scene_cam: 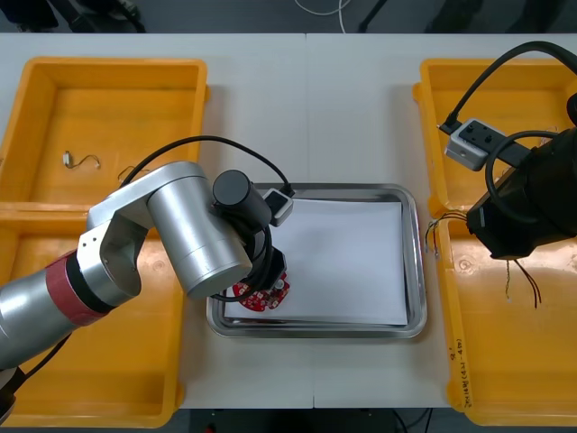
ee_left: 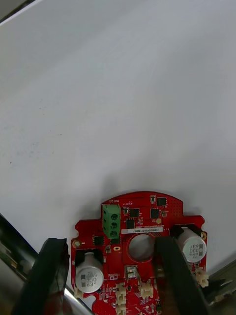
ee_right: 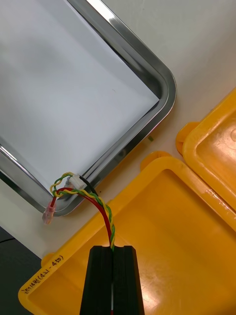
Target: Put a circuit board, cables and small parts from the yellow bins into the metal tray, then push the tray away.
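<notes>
From above, the left arm (scene_cam: pixel 171 234) reaches down into the near left corner of the metal tray (scene_cam: pixel 416 271), where the red circuit board (scene_cam: pixel 261 297) lies on the white floor just beside the rim. The right arm (scene_cam: pixel 532 203) hangs over the yellow bins (scene_cam: pixel 505 379) on the right, and a red and yellow cable (scene_cam: pixel 523 287) dangles beneath it above the nearer bin. A small metal part (scene_cam: pixel 79 161) lies in the far left bin. In the right wrist view, the right gripper (ee_right: pixel 114 253) is clenched on the twisted cable, whose free end with its connectors droops over the tray's corner rim. In the left wrist view, the left gripper (ee_left: pixel 109 243) is released. Its fingers (ee_left: pixel 46 275) stand wide apart over the board, which lies flat on the white floor.
</notes>
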You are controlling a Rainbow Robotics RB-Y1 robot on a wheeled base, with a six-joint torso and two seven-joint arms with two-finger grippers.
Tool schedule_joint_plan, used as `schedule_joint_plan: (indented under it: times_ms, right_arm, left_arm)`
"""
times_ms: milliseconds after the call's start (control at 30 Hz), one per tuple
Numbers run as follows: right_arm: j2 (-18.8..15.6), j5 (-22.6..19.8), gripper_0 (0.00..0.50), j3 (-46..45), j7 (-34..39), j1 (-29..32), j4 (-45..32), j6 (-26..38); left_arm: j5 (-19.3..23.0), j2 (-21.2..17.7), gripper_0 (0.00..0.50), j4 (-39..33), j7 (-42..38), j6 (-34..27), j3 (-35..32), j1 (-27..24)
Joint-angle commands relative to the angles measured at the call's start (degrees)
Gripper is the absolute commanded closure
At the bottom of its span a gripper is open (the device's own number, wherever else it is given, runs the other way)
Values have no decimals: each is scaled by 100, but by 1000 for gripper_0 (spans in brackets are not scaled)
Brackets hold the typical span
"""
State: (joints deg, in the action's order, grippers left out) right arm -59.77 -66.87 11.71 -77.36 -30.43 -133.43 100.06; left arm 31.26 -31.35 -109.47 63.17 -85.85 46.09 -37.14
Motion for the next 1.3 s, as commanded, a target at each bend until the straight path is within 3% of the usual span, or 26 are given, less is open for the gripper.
schedule_joint_plan:
  times_ms: [33, 333, 633, 933, 1100, 1300]
  right_arm:
    - [-8, -28, 500, 77, 169, -192, -130, -13]
    - [0, -28, 500, 103, 143, -192, -139, -57]
    - [-8, 43, 500, 385, 125, -262, -130, -329]
    - [44, 350, 500, 1351, 99, -824, -130, -778]
    - [396, 535, 500, 1826, 81, -1114, -7, -813]
    - [844, 728, 500, 2397, 2, -1528, 283, -813]
  left_arm:
    - [12, -20, 0, -84, -367, 68, 102, -232]
    - [73, -37, 0, -242, -402, -99, -57, -232]
    - [434, -46, 0, -752, -385, -1039, -804, -250]
    - [794, -73, 0, -1050, -367, -1883, -1709, -250]
    - [1040, -108, 0, -1130, -314, -2410, -2403, -241]
    - [1207, -266, 0, -1138, -271, -2415, -3062, -241]
